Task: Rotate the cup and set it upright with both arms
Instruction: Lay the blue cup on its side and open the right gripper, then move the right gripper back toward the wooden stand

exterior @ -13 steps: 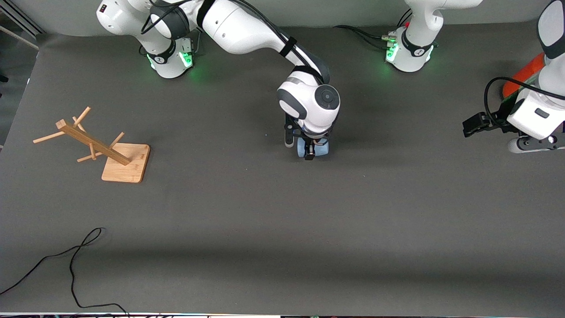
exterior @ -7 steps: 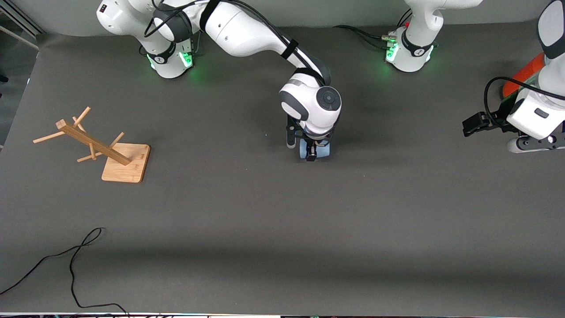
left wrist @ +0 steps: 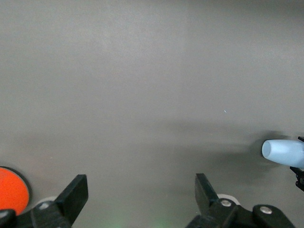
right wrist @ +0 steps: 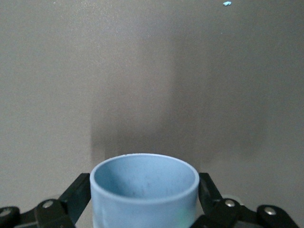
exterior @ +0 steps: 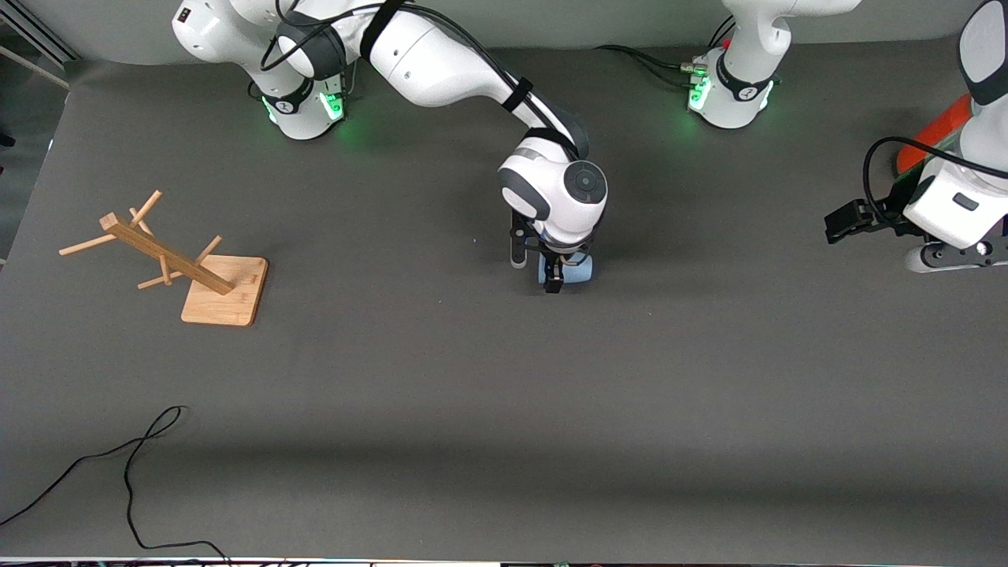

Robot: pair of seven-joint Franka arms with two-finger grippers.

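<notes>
The pale blue cup is at the middle of the table, between the fingers of my right gripper. The right wrist view shows its open rim with one black finger on each side of it, and the right gripper is open around the cup. The left wrist view shows the cup on its side, low over the mat. My left gripper waits at the left arm's end of the table. It is open and empty.
A wooden cup rack on a square base stands toward the right arm's end. An orange-red can stands beside the left arm and also shows in the left wrist view. A black cable lies near the front edge.
My right wrist has turned slightly, and the cup between its fingers has shifted a little toward the front camera. The left arm has not moved.
</notes>
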